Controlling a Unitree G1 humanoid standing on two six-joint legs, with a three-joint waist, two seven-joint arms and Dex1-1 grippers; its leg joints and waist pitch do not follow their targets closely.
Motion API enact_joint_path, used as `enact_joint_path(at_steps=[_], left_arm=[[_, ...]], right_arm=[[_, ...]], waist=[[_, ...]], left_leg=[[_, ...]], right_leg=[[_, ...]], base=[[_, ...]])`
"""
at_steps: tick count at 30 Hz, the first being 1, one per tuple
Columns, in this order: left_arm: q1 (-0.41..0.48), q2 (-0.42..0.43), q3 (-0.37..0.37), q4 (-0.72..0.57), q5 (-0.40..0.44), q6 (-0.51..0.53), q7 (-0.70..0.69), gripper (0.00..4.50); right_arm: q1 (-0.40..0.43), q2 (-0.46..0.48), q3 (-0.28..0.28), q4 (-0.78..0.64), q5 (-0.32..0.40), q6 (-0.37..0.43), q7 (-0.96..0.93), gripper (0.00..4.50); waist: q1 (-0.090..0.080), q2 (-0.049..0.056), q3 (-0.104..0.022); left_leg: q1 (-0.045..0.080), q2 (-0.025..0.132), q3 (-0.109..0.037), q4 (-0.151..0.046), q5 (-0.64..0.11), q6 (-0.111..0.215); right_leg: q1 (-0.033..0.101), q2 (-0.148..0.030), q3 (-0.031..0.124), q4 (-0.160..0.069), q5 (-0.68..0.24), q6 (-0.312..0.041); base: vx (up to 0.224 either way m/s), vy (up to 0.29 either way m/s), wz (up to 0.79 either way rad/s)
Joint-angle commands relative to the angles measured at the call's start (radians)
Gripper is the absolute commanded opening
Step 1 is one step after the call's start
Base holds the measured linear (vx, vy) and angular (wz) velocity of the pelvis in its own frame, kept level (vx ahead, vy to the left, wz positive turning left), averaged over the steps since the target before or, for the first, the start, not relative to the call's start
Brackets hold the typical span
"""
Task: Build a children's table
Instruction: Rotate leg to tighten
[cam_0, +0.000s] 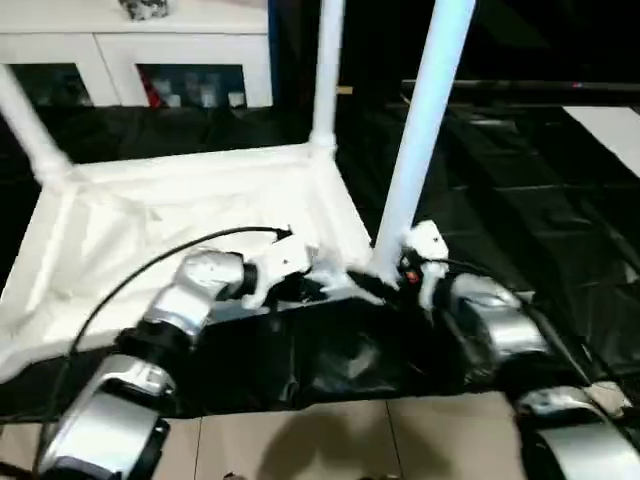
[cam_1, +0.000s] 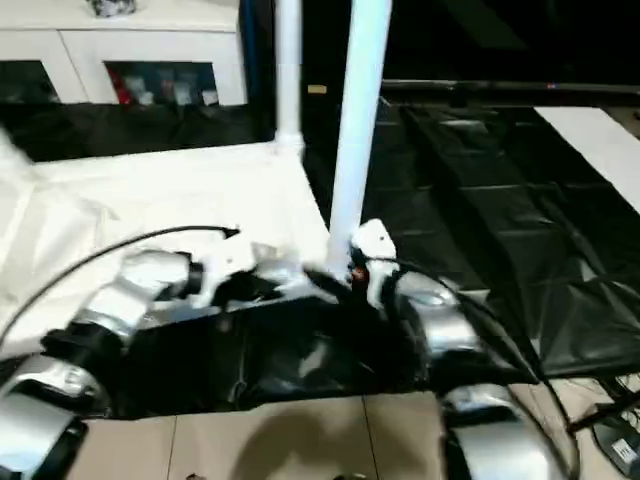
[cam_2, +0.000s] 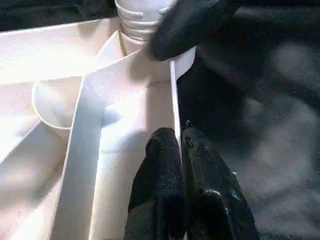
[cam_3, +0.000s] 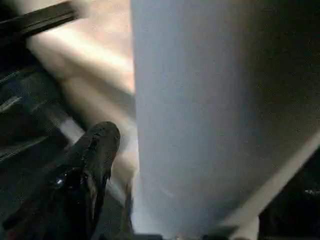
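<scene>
The children's table (cam_0: 190, 215) lies upside down on the black-draped desk (cam_0: 520, 190), its ribbed underside facing up, close to the desk's near edge and toward the left. Three white legs stand up from its corner sockets: one at the far corner (cam_0: 328, 70), one at the near right corner (cam_0: 425, 120), and one leaning out at the far left corner (cam_0: 25, 125).

The left hand (cam_2: 181, 150) is closed, its two black fingers pinching the thin side wall of the tabletop near the near right corner, one finger inside the rim and one outside. The right hand (cam_0: 395, 272) sits at the base of the near right leg, just by the socket. In the right wrist view one black finger (cam_3: 95, 150) stands beside the leg, apart from it; that hand is open and not gripping the leg.

A white cabinet with glass doors (cam_0: 130, 60) stands behind the desk.
</scene>
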Motion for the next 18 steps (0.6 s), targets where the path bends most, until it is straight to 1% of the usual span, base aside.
enact_joint_path(at_steps=[1, 2, 3, 5, 7, 8, 9, 12, 13, 14, 18], left_arm=[[-0.031, -0.002, -0.018, 0.002, 0.003, -0.032, -0.025, 0.00], [-0.033, 0.003, -0.016, 0.002, -0.001, -0.032, -0.035, 0.00], [-0.033, 0.005, -0.015, 0.000, -0.003, -0.031, -0.039, 0.00], [-0.035, 0.013, -0.015, -0.001, -0.011, -0.030, -0.061, 0.00], [-0.037, 0.019, -0.019, 0.000, -0.014, -0.033, -0.073, 0.00], [-0.038, 0.022, -0.021, 0.000, -0.015, -0.034, -0.079, 0.00], [-0.039, 0.023, -0.022, 0.001, -0.015, -0.034, -0.082, 0.00], [-0.043, 0.025, -0.022, 0.006, -0.021, -0.036, -0.099, 0.00], [-0.044, 0.025, -0.023, 0.008, -0.021, -0.038, -0.102, 0.00], [-0.044, 0.026, -0.023, 0.010, -0.021, -0.040, -0.105, 0.00], [-0.041, 0.026, -0.021, 0.010, -0.022, -0.042, -0.112, 0.00]], right_arm=[[0.013, 0.011, 0.072, -0.070, 0.024, 0.018, 0.150, 3.84], [0.014, 0.003, 0.082, -0.077, 0.028, 0.021, 0.180, 3.84], [0.014, 0.002, 0.085, -0.078, 0.030, 0.024, 0.188, 3.58], [0.013, -0.006, 0.099, -0.085, 0.033, 0.035, 0.227, 3.58], [0.012, -0.011, 0.110, -0.085, 0.030, 0.039, 0.250, 3.39], [0.011, -0.012, 0.115, -0.084, 0.027, 0.045, 0.263, 3.39], [0.011, -0.013, 0.116, -0.084, 0.026, 0.048, 0.268, 3.26], [0.014, -0.015, 0.118, -0.090, 0.025, 0.058, 0.286, 3.11], [0.019, -0.015, 0.119, -0.097, 0.027, 0.065, 0.291, 3.05], [0.026, -0.014, 0.120, -0.109, 0.028, 0.071, 0.295, 2.90], [0.037, -0.017, 0.125, -0.127, 0.033, 0.080, 0.299, 2.73]], waist=[[0.005, 0.000, -0.061], [0.010, -0.001, -0.061], [0.010, -0.001, -0.060], [0.015, 0.000, -0.060], [0.016, 0.000, -0.060], [0.016, -0.001, -0.061], [0.016, -0.003, -0.061], [0.018, -0.002, -0.062], [0.018, -0.003, -0.062], [0.019, -0.002, -0.062], [0.021, -0.002, -0.061]], left_leg=[[0.003, 0.034, -0.002, -0.053, -0.226, 0.102], [0.004, 0.034, -0.003, -0.054, -0.227, 0.097], [0.004, 0.035, -0.003, -0.054, -0.231, 0.094], [0.006, 0.035, -0.003, -0.056, -0.234, 0.082], [0.007, 0.035, -0.003, -0.056, -0.238, 0.074], [0.006, 0.035, -0.003, -0.056, -0.235, 0.073], [0.005, 0.034, -0.003, -0.056, -0.234, 0.073], [0.005, 0.033, -0.002, -0.054, -0.219, 0.074], [0.004, 0.033, -0.002, -0.054, -0.218, 0.075], [0.004, 0.033, -0.002, -0.054, -0.216, 0.077], [0.007, 0.034, -0.002, -0.055, -0.225, 0.071]], right_leg=[[0.057, -0.057, 0.052, -0.057, -0.239, -0.222], [0.058, -0.058, 0.052, -0.059, -0.250, -0.217], [0.056, -0.058, 0.052, -0.058, -0.256, -0.217], [0.056, -0.059, 0.052, -0.060, -0.272, -0.213], [0.054, -0.058, 0.053, -0.059, -0.275, -0.213], [0.055, -0.058, 0.053, -0.058, -0.271, -0.213], [0.056, -0.059, 0.053, -0.058, -0.270, -0.212], [0.056, -0.059, 0.053, -0.056, -0.255, -0.216], [0.056, -0.058, 0.053, -0.056, -0.255, -0.215], [0.056, -0.058, 0.053, -0.056, -0.256, -0.214], [0.055, -0.059, 0.053, -0.059, -0.276, -0.206]], base=[[0.000, 0.000, 0.00], [0.000, 0.000, 0.00], [0.000, 0.000, 0.00], [0.000, 0.000, 0.00], [0.000, 0.000, 0.00], [0.000, 0.000, 0.00], [0.000, 0.000, 0.00], [0.000, 0.000, 0.00], [0.000, 0.000, 0.00], [0.000, 0.000, 0.00], [0.000, 0.000, 0.00]])
